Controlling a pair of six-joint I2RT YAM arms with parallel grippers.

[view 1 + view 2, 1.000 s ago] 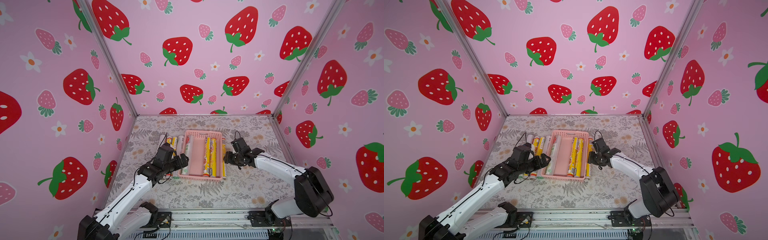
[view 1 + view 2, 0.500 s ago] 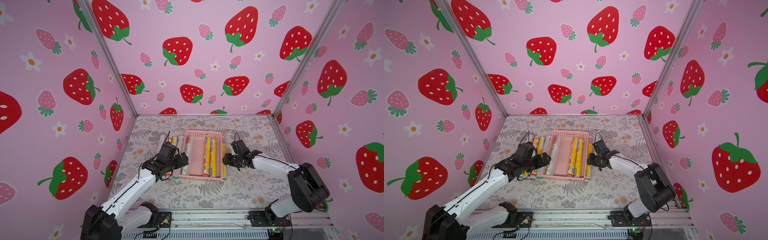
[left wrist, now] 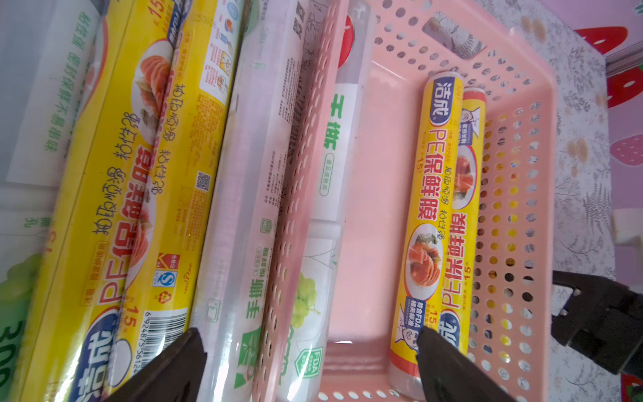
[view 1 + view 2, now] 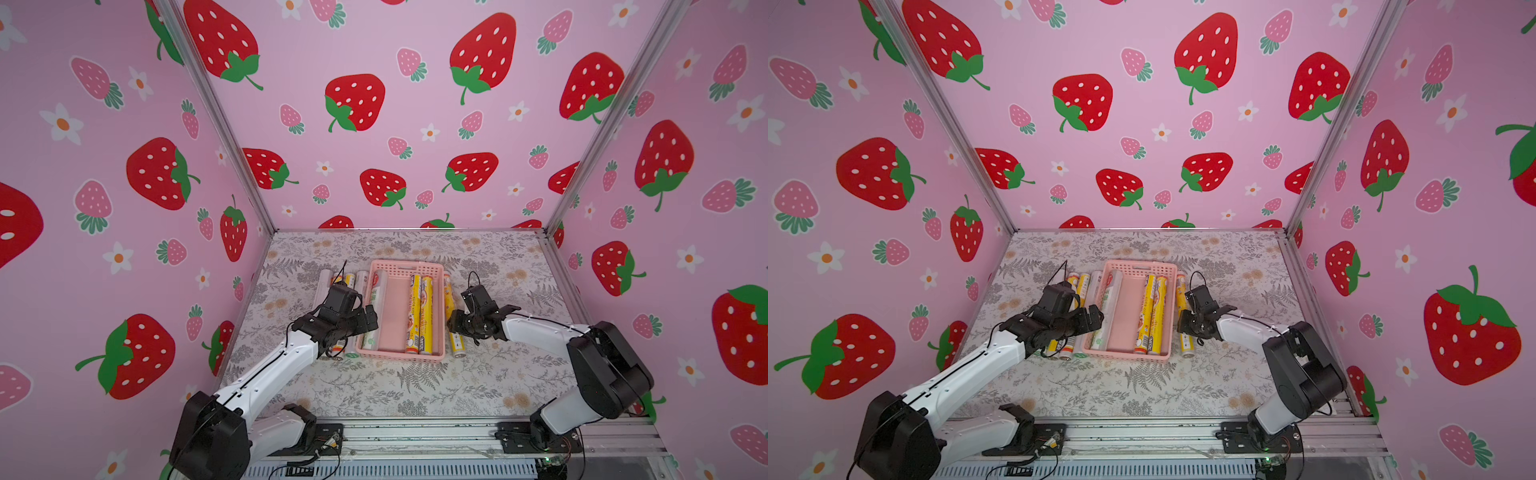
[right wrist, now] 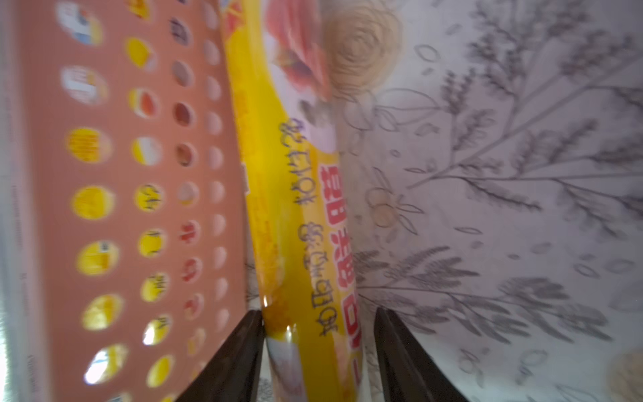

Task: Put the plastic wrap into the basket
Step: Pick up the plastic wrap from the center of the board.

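Note:
The pink basket [image 4: 405, 264] [image 4: 1142, 264] holds a white roll of plastic wrap [image 4: 376, 307] and two yellow rolls [image 4: 419, 311]. One yellow roll [image 4: 449, 291] [image 5: 295, 226] lies on the table against the basket's right wall [image 5: 121, 174]. My right gripper [image 4: 453, 324] [image 5: 318, 348] straddles this roll: one finger touches it, the other stands a little off it. My left gripper [image 4: 370, 318] [image 3: 309, 365] hangs wide open over the basket's left wall [image 3: 306, 174], holding nothing. Several more rolls [image 4: 351, 280] [image 3: 174, 174] lie left of the basket.
The floral table [image 4: 415, 386] is boxed in by strawberry-print walls with metal corner posts [image 4: 582, 166]. Both arm bases sit on the front rail [image 4: 415, 436]. The right arm [image 4: 540, 328] lies low across the table's right side.
The right gripper's jaws have narrowed round the yellow roll beside the basket and sunk slightly. The left gripper has drifted a little toward the basket, still wide open.

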